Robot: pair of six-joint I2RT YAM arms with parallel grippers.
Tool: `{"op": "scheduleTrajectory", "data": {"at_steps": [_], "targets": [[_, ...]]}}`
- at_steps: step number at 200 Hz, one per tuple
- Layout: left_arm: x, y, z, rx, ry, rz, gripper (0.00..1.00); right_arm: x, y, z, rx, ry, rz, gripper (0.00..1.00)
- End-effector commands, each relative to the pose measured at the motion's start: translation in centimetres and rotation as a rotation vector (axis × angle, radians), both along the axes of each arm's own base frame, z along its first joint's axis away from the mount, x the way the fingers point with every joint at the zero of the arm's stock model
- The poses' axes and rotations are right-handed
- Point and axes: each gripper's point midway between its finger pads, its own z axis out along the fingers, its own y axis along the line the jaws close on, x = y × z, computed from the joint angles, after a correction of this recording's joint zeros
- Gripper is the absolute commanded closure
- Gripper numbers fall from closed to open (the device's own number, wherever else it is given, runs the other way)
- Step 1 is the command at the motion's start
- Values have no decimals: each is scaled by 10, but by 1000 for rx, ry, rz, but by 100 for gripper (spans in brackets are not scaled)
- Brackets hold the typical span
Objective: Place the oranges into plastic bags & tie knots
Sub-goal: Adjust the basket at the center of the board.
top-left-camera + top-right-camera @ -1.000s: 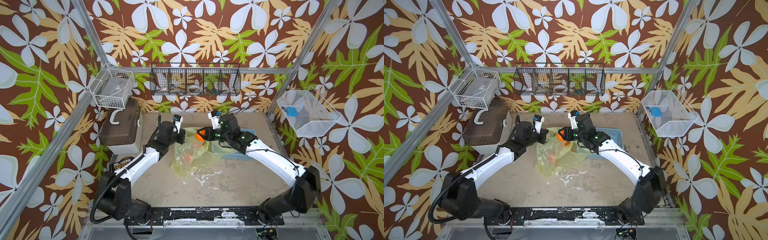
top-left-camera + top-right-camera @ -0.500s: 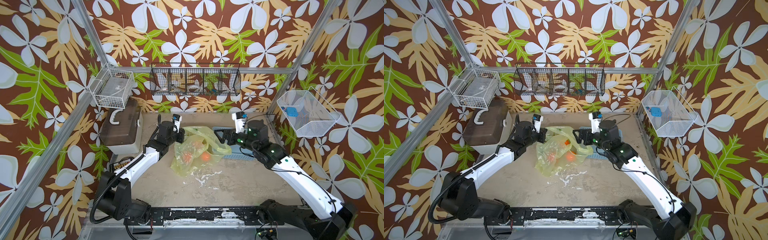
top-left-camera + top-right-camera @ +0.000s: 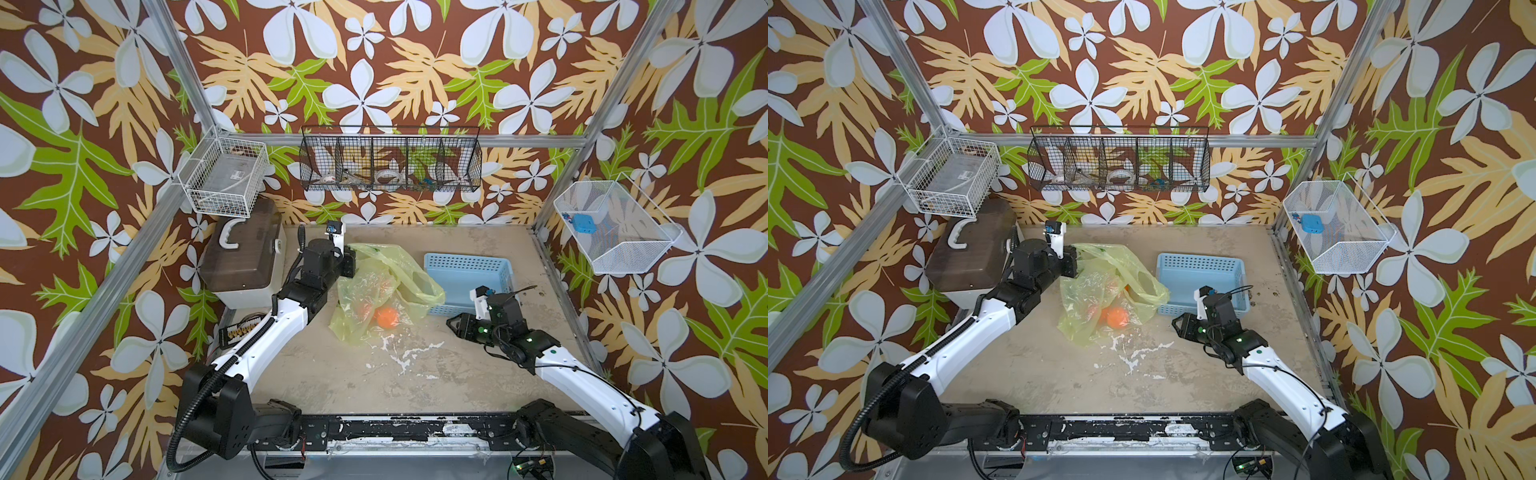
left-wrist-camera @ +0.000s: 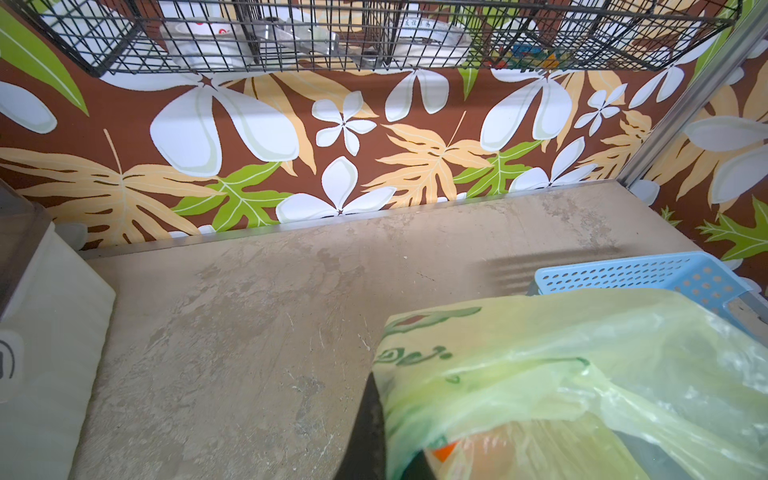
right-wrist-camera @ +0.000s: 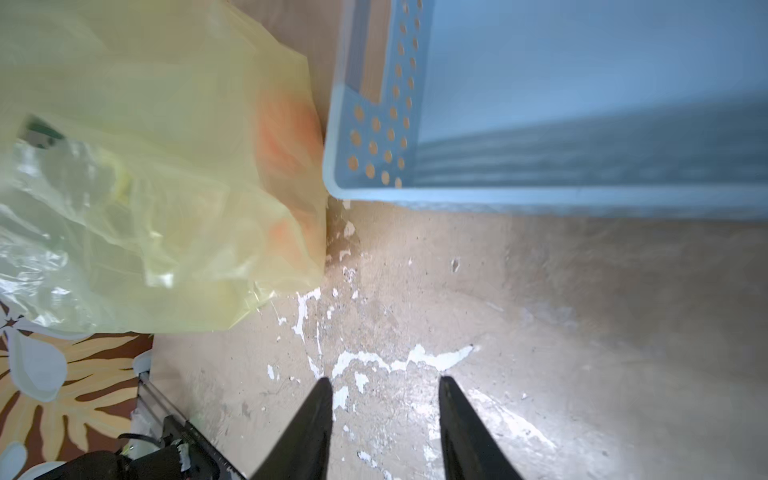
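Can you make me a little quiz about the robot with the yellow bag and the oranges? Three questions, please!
1. Where are the oranges right now?
2. True or false: the right arm has its jaws open, with nothing between them.
3. What do the jaws of the left arm pinch? A) the blue basket B) the yellow-green bag C) an orange

Key
1. Inside the yellow-green bag.
2. True.
3. B.
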Motion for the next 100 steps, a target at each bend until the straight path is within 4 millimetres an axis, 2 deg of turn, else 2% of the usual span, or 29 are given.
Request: {"op": "scheduleTrajectory", "data": {"at_steps": [1,20,41,54,80,100], "targets": [[-2,-14,1,-35,-5,-76,100,25,31,12,106,-49,17,59],[-3,-27,-10,-50,40,-146,100,53,43,6,105,-42,-6,62],[-4,-39,-23,-62,101,-200,100,95,34,4,43,-71,-79,62],[-7,-47,-25,-69,118,-235,100,120,18,4,27,-79,-138,62],[-14,-65,-26,-61,117,-294,100,165,-30,8,26,-91,-266,59],[-15,-74,-28,-67,117,-325,100,173,-46,33,36,-132,-252,55]]}}
